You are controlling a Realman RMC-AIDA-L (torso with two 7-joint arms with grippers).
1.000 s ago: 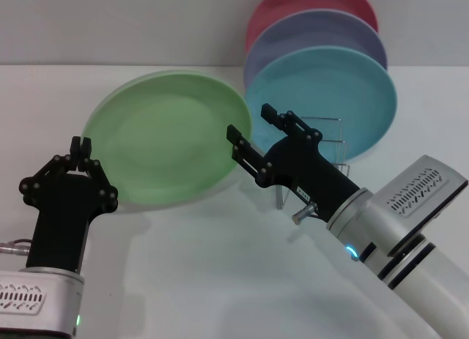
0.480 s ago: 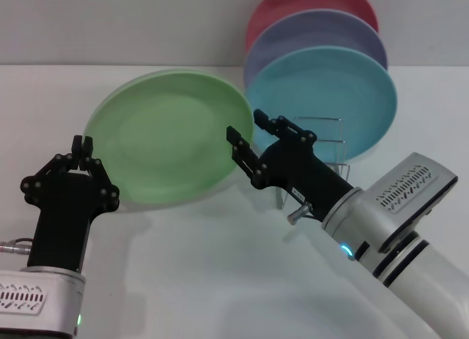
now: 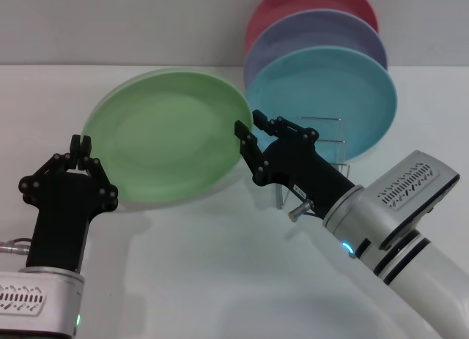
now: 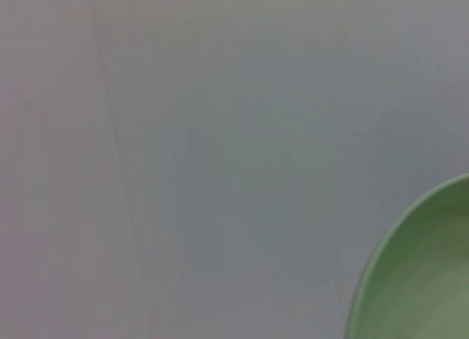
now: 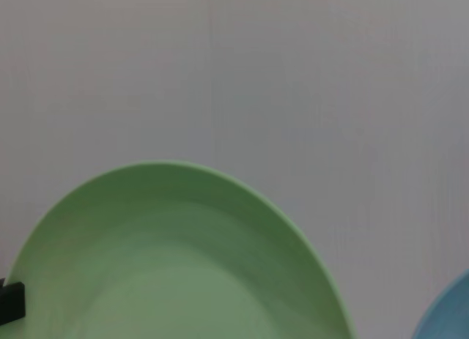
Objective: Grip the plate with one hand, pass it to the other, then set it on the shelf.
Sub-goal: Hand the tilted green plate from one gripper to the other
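Observation:
The light green plate (image 3: 165,138) is tilted up off the white table, facing me. My left gripper (image 3: 80,144) is shut on its lower left rim, fingertips pressed together over the edge. My right gripper (image 3: 251,126) is open at the plate's right rim, one finger on each side of the edge. The plate's rim also fills a corner of the left wrist view (image 4: 425,280) and the lower part of the right wrist view (image 5: 168,266). The silver wire shelf (image 3: 326,138) stands just behind the right gripper.
On the shelf stand a teal-blue plate (image 3: 330,97), a lavender plate (image 3: 322,31) and a red plate (image 3: 293,2), upright one behind another. The teal plate's edge shows in the right wrist view (image 5: 453,313). White table (image 3: 220,280) spreads in front.
My right gripper has moved down slightly and partly closed, so its fingers now straddle the green plate's right rim. The left gripper and the plate have stayed put.

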